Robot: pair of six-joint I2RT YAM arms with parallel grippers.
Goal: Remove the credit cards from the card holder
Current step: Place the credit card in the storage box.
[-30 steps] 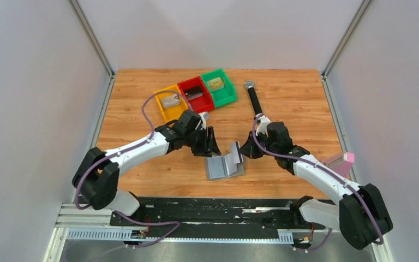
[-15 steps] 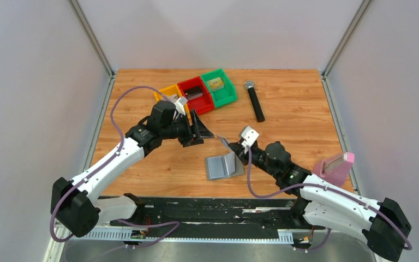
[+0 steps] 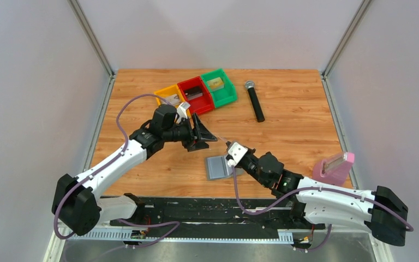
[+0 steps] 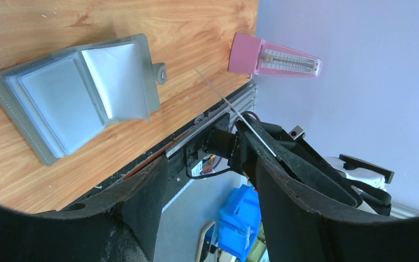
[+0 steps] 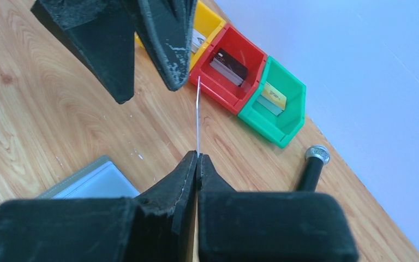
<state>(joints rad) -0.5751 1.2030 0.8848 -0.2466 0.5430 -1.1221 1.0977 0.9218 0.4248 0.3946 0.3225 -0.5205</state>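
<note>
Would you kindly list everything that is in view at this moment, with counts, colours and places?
card holder: one, grey-blue, open, near middle of the table.
held credit card: one, edge-on so colour unclear, between the two grippers.
yellow bin: one, left end of the far row; silvery card inside.
red bin: one, middle of the row; dark card inside.
green bin: one, right end; tan card inside.
microphone: one, black, right of the bins.
pink wedge-shaped object: one, right edge.
table: one, wood-grain.
left fingers: two, black, open.
right fingers: two, black, shut on the held credit card.
</note>
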